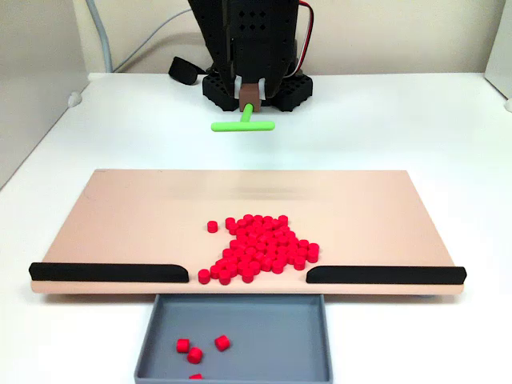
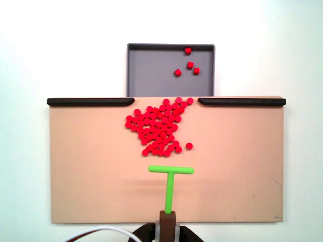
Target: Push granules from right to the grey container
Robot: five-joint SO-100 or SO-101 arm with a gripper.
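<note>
A heap of red granules (image 1: 260,248) (image 2: 159,128) lies on the beige board (image 1: 120,216) (image 2: 91,166), reaching the gap between two black strips. A single granule (image 2: 189,146) sits just off the heap. The grey container (image 1: 264,320) (image 2: 151,75) stands below that gap and holds several granules. My gripper (image 1: 250,94) (image 2: 167,222) is shut on the brown handle of a green T-shaped stick (image 1: 242,125) (image 2: 170,184). The stick's crossbar hangs raised over the board on the arm's side of the heap, not touching any granule.
Black strips (image 1: 108,272) (image 1: 386,274) line the board's container-side edge on either side of the gap. The arm's black base (image 1: 256,84) stands on the white table behind the board. A grey cable (image 1: 104,40) runs at the back left in one fixed view.
</note>
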